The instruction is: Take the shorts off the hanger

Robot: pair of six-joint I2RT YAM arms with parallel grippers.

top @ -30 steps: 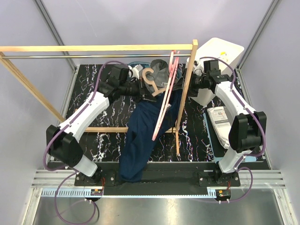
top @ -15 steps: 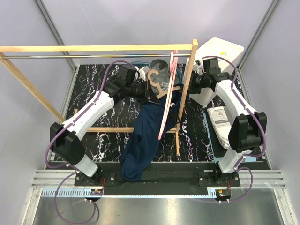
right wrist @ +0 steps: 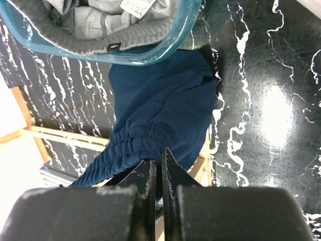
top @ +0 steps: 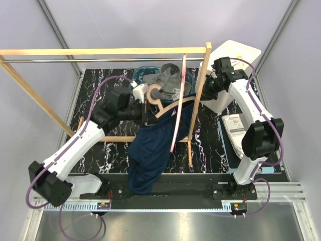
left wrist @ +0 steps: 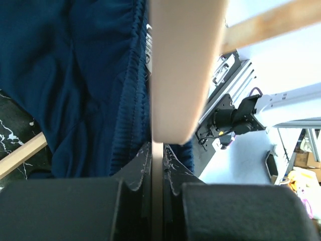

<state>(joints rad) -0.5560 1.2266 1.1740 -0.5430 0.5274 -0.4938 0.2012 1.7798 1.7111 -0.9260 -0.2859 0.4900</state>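
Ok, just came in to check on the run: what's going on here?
The left tool is shut on a wooden hanger, with the navy shorts draped beside it toward the near edge. The right tool looks pinched shut on those shorts at the waistband, as if to pull them off. The grey shorts lie in the blue tub at the back. Whether the navy pair is free of the hanger can't be told.

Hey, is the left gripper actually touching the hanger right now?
Touching. The left wrist view shows the left gripper closed on the hanger, with the hanger's thin edge pinched between both fingers.
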